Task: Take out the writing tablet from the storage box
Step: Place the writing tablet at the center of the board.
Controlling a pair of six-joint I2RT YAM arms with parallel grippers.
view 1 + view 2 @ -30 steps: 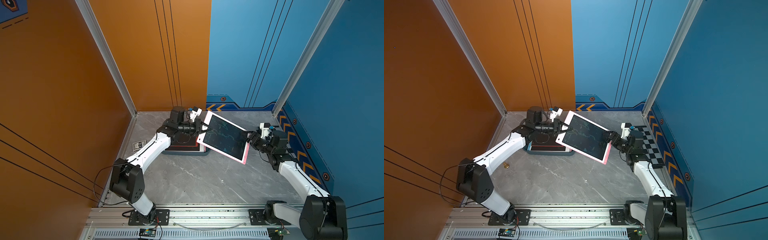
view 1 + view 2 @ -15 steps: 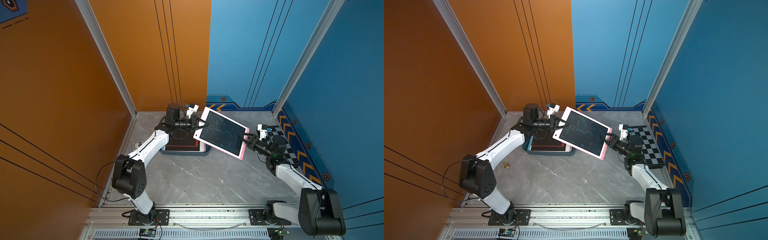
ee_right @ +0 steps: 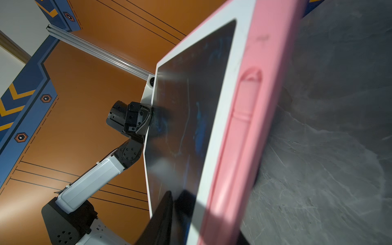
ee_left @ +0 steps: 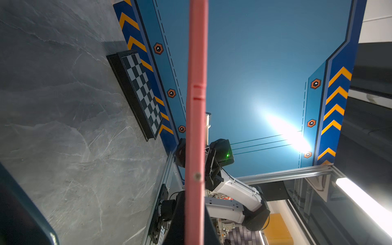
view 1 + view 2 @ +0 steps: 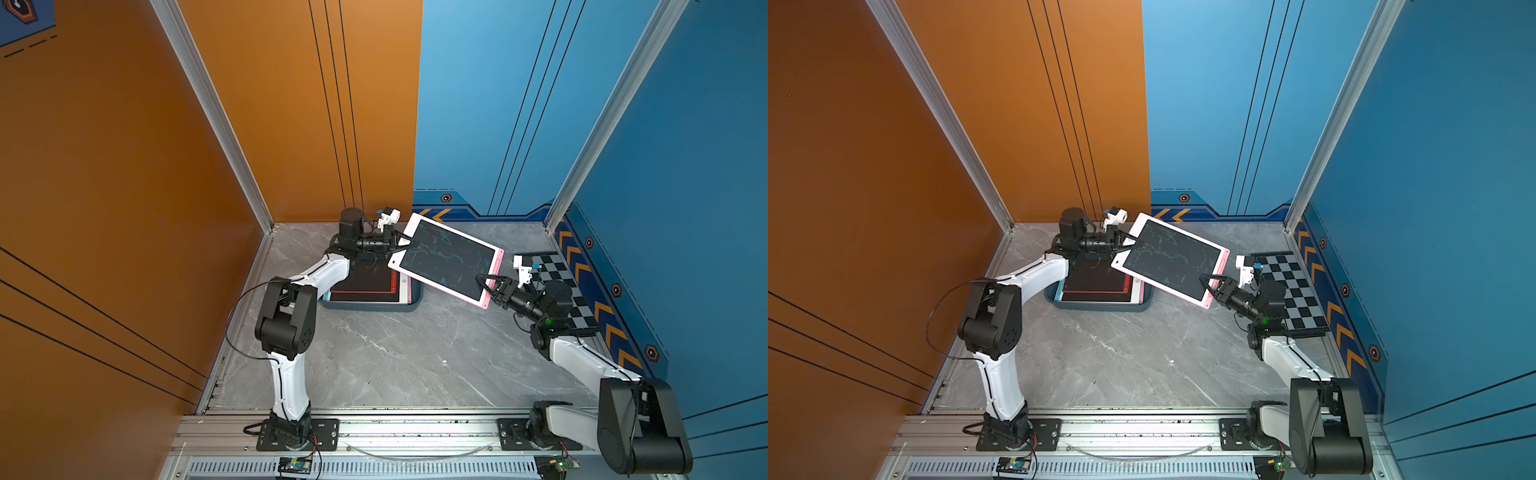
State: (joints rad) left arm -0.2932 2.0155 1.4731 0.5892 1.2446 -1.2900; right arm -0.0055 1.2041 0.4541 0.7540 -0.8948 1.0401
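A pink-framed writing tablet (image 5: pixel 446 262) (image 5: pixel 1171 257) with a dark scribbled screen hangs tilted in the air, to the right of and above the teal storage box (image 5: pixel 374 306) (image 5: pixel 1100 308). My left gripper (image 5: pixel 405 241) (image 5: pixel 1129 242) is shut on its left edge, and in the left wrist view that pink edge (image 4: pixel 196 106) runs between the jaws (image 4: pixel 194 220). My right gripper (image 5: pixel 486 286) (image 5: pixel 1208 286) straddles the tablet's near right corner. In the right wrist view (image 3: pixel 201 229) one finger (image 3: pixel 161 218) hovers just off the screen (image 3: pixel 191 127).
More tablets lie stacked in the storage box, a red-framed one (image 5: pixel 365 282) on top. A black-and-white chequered board (image 5: pixel 557 274) (image 5: pixel 1287 286) (image 4: pixel 142 89) lies by the right wall behind my right arm. Orange and blue walls enclose the grey marble table (image 5: pixel 395 353).
The tablet has sunk a little and moved back and slightly left with my left gripper. My right gripper has moved along the tablet's right edge to the near corner and its jaws have narrowed around it.
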